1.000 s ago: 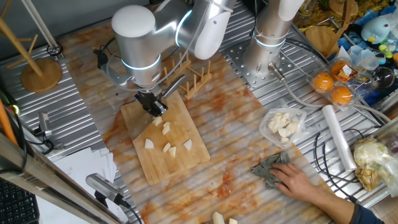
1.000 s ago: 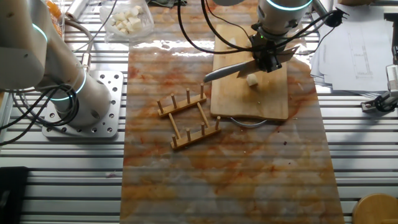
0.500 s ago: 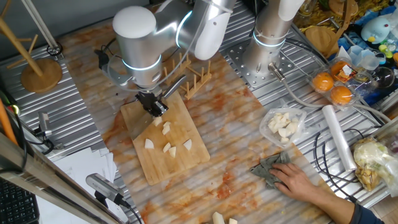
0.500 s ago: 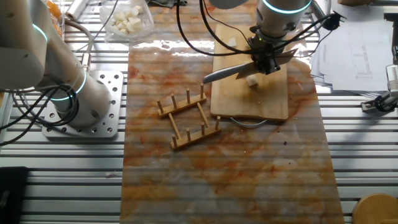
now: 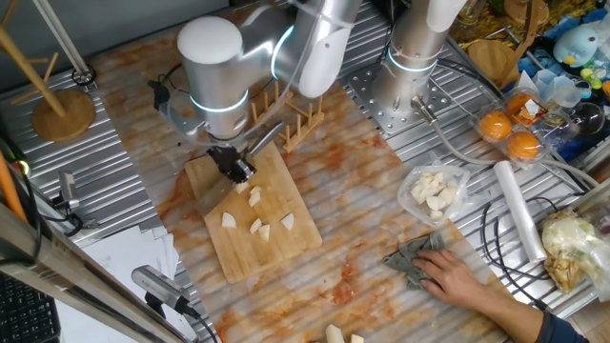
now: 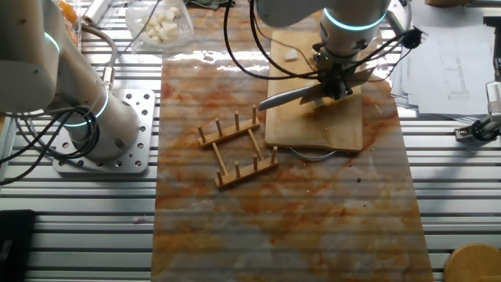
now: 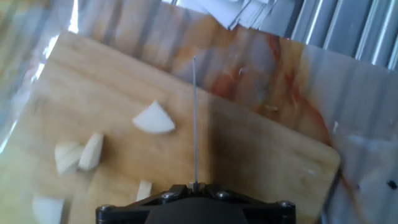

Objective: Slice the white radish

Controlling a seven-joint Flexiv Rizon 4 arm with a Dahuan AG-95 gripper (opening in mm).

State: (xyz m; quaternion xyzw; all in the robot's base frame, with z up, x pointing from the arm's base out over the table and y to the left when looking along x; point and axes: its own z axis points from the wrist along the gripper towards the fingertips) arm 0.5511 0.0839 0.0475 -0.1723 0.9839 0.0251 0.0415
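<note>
Hand view: gripper (image 7: 194, 205) cut off by bottom edge, fingertips not visible; radish pieces (image 7: 74, 155) blurred at left. Other fixed view: arm hides part of the cutting board (image 6: 344, 125).

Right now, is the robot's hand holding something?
Gripper: shut on the knife, blade over the cutting board, near the white radish chunks.

a wooden peg rack (image 6: 237, 147) lies beside the cutting board.

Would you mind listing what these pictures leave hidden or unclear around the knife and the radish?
- Gripper fingers: one fixed view, hidden under the wrist.
- Knife edge touching the cutting board: the other fixed view, too small.
- White radish pieces: hand view, lower ones cut off by the gripper body; the left ones blurred.
</note>
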